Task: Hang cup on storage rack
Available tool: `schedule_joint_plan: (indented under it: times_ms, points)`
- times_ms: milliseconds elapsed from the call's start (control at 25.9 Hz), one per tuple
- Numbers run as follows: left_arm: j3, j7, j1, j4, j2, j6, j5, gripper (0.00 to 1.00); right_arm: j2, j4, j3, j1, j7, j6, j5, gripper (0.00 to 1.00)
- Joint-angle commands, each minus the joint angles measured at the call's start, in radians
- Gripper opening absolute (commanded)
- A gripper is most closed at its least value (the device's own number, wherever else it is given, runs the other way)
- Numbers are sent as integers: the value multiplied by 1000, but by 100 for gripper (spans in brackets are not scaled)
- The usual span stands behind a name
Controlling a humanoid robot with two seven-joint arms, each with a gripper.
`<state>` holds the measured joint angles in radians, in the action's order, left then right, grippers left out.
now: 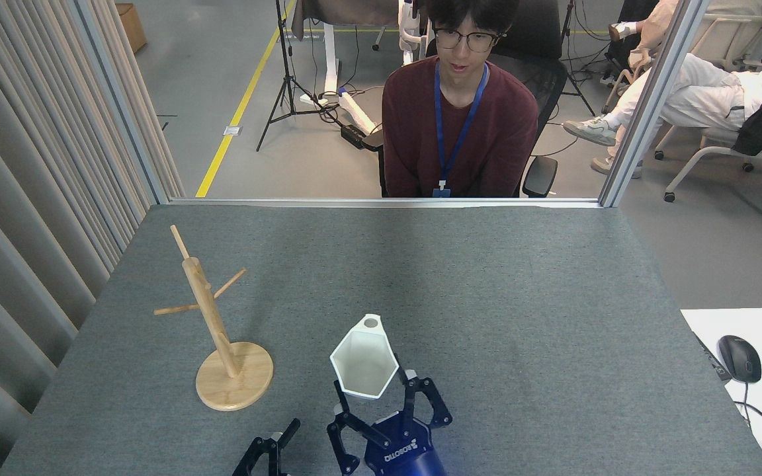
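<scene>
The white faceted cup (363,362) is held off the grey table, its hexagonal rim facing up toward me and its tab handle with the round hole on the far side. My right gripper (376,395) is shut on the cup's lower body, coming up from the bottom edge near the middle. The wooden storage rack (211,316) stands to the cup's left on its round disc base (242,390), post slanted, with three thin pegs bare. My left gripper (267,448) pokes in at the bottom edge, just left of the right one, fingers apart and holding nothing.
A person in a dark red top (459,125) sits just beyond the table's far edge (381,203). Grey curtain folds (30,218) line the left side. A white desk with a mouse (739,357) stands to the right.
</scene>
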<state>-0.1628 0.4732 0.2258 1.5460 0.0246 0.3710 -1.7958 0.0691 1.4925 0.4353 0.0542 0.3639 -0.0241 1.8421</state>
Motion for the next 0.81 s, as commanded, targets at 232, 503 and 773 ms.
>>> schedule_joint_plan:
  times_ms: [232,503,773]
  points:
    - [-7,-1,-8,-3,5,-1,-7,100,3,-6,60,62,3,-16,40,60]
    - [-6,-1,-11,-3,6,-1,-7,100,-6,-1,100,98,6,-28,42,60]
    - [-4,5,-11,-3,6,-1,-4,100,-9,-1,157,113,9,-28,71,60]
